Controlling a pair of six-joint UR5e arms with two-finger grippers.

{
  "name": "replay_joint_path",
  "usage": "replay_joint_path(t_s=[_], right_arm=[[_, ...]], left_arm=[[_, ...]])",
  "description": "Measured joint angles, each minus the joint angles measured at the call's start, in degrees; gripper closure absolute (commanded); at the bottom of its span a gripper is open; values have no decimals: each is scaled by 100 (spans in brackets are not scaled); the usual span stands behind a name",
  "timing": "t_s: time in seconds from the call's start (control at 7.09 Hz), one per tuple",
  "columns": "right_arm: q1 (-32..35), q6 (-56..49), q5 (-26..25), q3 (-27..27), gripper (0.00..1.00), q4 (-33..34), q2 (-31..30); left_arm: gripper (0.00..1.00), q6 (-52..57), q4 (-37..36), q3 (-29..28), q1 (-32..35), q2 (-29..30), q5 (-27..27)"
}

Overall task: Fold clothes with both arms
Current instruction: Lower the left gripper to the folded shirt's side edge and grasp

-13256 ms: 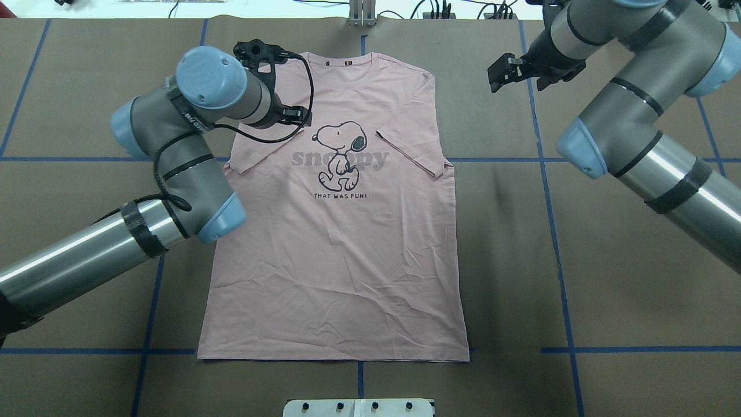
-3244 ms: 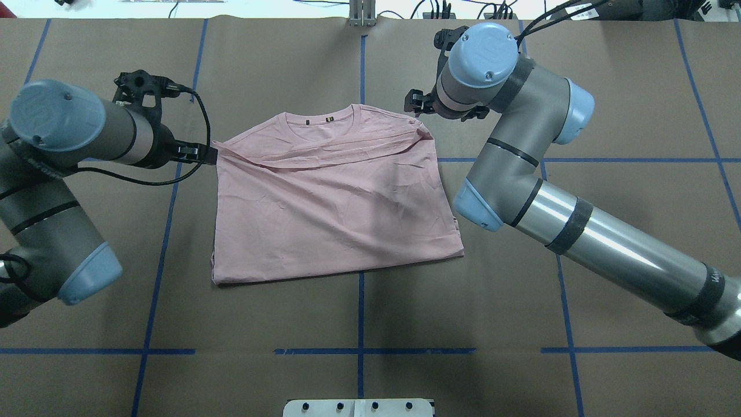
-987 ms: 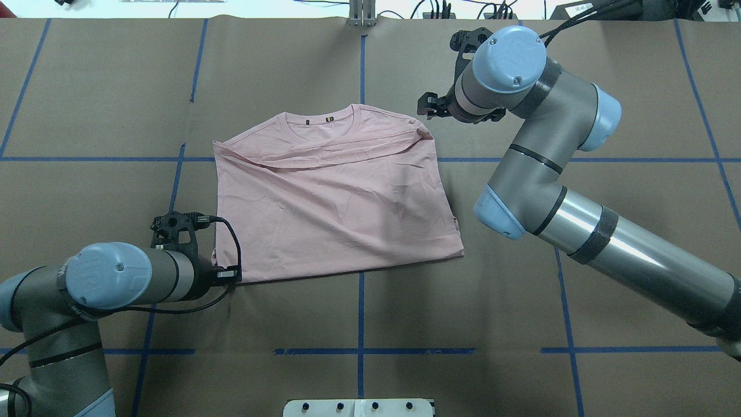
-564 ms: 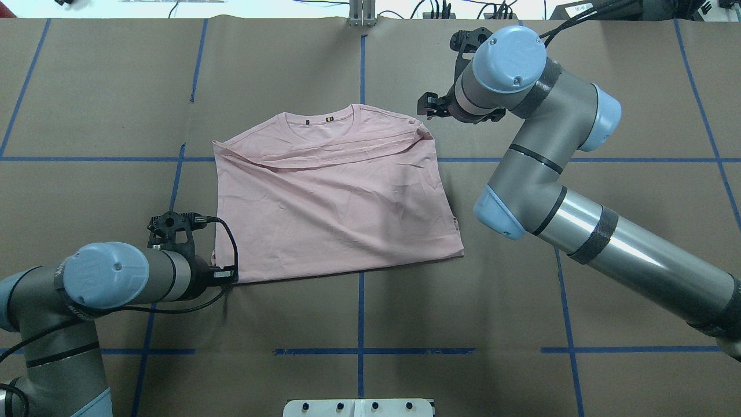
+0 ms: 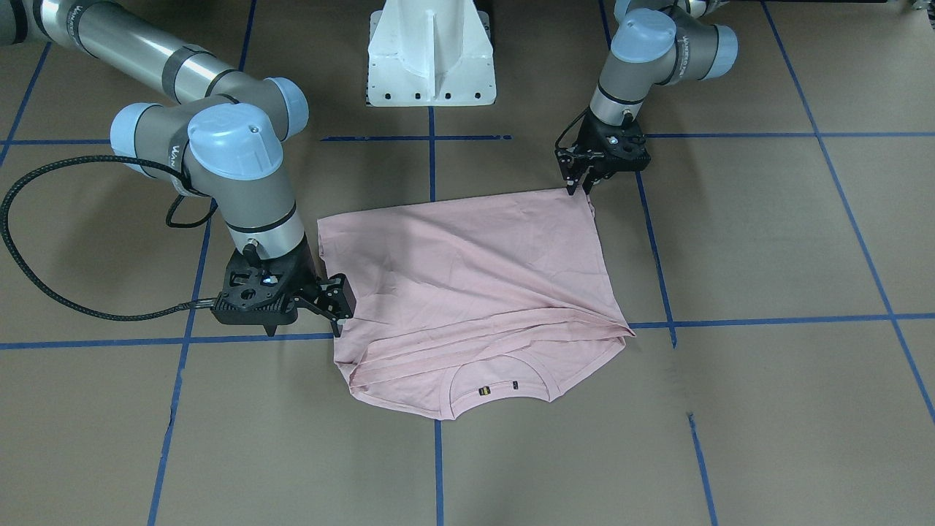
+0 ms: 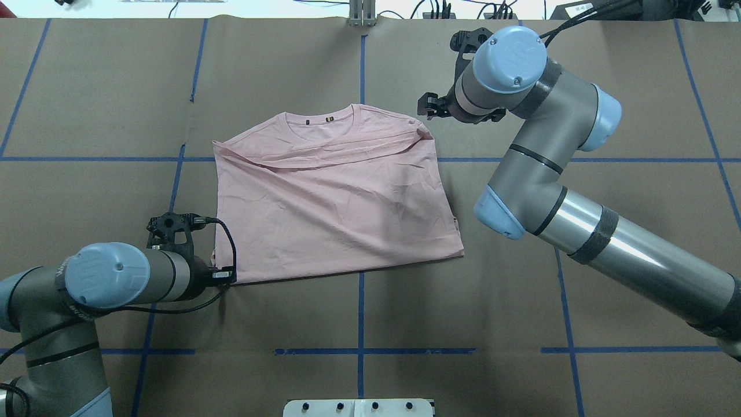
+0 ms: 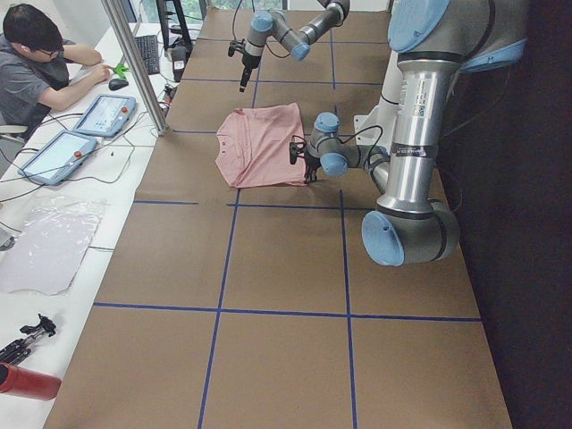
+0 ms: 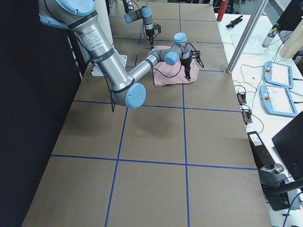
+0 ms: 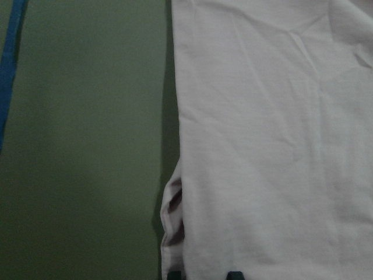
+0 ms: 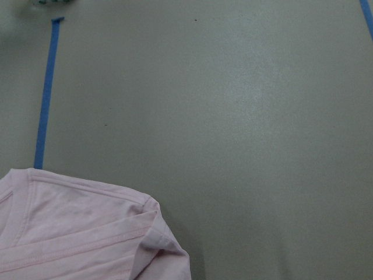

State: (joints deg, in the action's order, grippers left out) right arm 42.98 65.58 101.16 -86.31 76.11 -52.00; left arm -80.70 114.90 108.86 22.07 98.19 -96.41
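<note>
The pale pink T-shirt lies folded in half on the brown table, plain side up and print hidden, with the collar at the far edge. It also shows in the front view. My left gripper is low at the shirt's near-left corner, with its fingers close together on the fabric edge. The left wrist view is partly filled by the shirt. My right gripper is open and empty beside the far-right shoulder. That shoulder shows in the right wrist view.
The white pedestal base stands at the robot's side of the table. Blue tape lines cross the brown cover. An operator sits at a side desk with tablets and cables.
Over the last three seconds my left gripper went from the far-left shoulder to the near-left corner. In the last second it edged slightly left. The right arm and the shirt have stayed still in that last second.
</note>
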Motion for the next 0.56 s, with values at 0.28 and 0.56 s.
replay_joint_path(t_s=[0.28,0.56], right_arm=[[0,-1,-6,-2,0,0,-8],[0,0,-7,-28,0,0,-14]], left_arm=[[100,-6,8,-5,-7,2,12],[100,92,12,53,25,-15,12]])
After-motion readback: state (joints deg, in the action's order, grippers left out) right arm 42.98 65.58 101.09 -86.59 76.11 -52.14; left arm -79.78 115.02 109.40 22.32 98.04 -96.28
